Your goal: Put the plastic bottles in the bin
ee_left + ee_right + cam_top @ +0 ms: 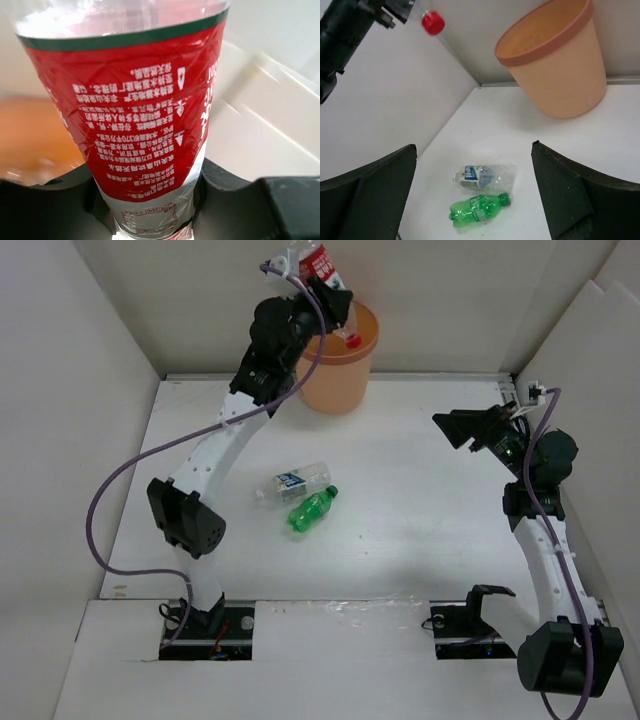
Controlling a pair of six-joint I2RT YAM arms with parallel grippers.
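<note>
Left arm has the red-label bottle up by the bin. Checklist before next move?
1. Left fingers clamped on red-label bottle: ok.
2. Cap over bin opening: cannot tell; top view overlaps the rim, right wrist view puts it off to one side.
3. Bin upright: ok.
4. Right fingers open, apart from the bin: ok.
5. Table free of bottles: not ok; green bottle and clear bottle lie side by side.
</note>
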